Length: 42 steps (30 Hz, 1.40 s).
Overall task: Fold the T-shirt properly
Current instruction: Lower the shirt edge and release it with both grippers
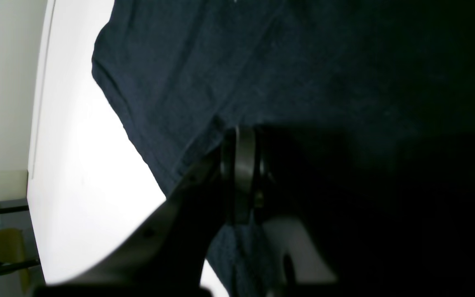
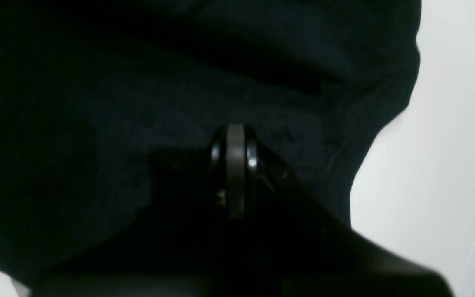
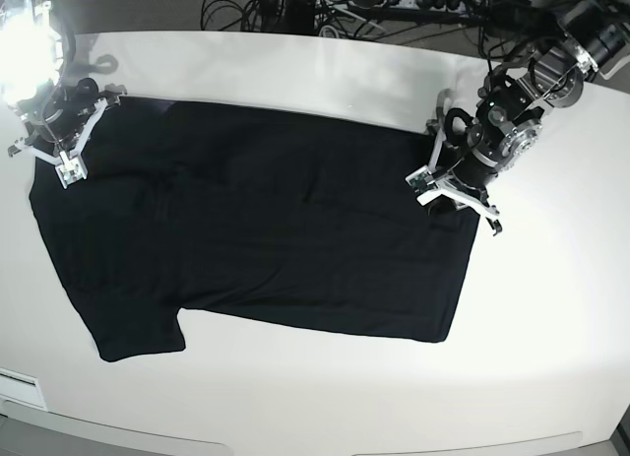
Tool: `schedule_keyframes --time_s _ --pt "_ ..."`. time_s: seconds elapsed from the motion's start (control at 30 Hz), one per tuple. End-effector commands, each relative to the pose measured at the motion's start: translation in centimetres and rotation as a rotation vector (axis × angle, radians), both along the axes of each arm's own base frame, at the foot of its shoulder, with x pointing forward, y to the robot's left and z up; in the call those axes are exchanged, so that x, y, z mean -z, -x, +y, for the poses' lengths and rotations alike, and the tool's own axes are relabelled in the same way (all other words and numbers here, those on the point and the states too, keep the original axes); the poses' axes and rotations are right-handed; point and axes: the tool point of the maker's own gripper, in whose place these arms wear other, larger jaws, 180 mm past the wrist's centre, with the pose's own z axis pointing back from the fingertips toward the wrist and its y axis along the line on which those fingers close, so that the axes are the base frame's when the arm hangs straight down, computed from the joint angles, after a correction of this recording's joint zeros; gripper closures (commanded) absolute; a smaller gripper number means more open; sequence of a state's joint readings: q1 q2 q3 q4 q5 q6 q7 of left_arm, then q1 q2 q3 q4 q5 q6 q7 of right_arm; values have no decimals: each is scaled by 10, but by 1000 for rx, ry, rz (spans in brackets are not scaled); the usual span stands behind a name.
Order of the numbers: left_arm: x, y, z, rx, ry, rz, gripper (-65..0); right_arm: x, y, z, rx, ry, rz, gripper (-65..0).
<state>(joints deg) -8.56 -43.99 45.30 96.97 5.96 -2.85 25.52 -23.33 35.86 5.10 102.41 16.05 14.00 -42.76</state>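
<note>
One T-shirt [image 3: 266, 229] lies partly on the white counter [image 3: 325, 72], its far edge held up, plain black side up, its long axis running side to side across the base view. A short sleeve [image 3: 138, 333] sticks out toward the near edge at that view's left end, and the straight hem [image 3: 463, 279] closes the right end.

Two arms work it, one at each end. The left end effector [image 3: 455, 192] sits at the hem end, on the far corner of the cloth, its arm coming down at a slant from the far right. In the left wrist view its jaws are pressed together over a ridge of dark fabric [image 1: 237, 136], so it is pinching the T-shirt. The counter shows pale just left of the jaws there.

The right end effector [image 3: 67, 146] is at the opposite end, at the far shoulder corner, under a bright glare. Its jaws are closed narrow too, with cloth bunched at the tips [image 2: 236, 136] in the right wrist view.

A tangle of cables [image 3: 295, 8] lies beyond the counter's far edge.
</note>
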Motion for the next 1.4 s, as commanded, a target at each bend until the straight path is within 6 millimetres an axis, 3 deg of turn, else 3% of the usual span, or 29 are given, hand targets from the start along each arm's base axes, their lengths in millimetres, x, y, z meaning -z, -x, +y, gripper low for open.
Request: schedule_keyframes --time_s 0.0,0.17,0.37,0.57,0.73,0.9,1.1,1.37 --pt "13 16 14 -16 -60 83 0 -3 4 -7 8 23 26 0" --pt "30 67 16 -1 -96 197 0 14 39 -8 7 28 116 0" --pt "26 113 20 59 -148 194 0 31 84 -9 5 32 225 0" --pt "30 134 30 84 -214 178 0 41 122 -12 25 41 303 0" --pt "28 130 31 104 -245 141 0 41 141 -9 32 43 335 0" --pt "25 131 30 103 -250 145 0 27 143 10 -9 21 306 0" --pt "4 131 14 118 -200 128 0 -3 118 43 -91 -24 189 0" --pt "-12 143 9 166 -189 126 0 -14 101 36 -126 58 106 0"
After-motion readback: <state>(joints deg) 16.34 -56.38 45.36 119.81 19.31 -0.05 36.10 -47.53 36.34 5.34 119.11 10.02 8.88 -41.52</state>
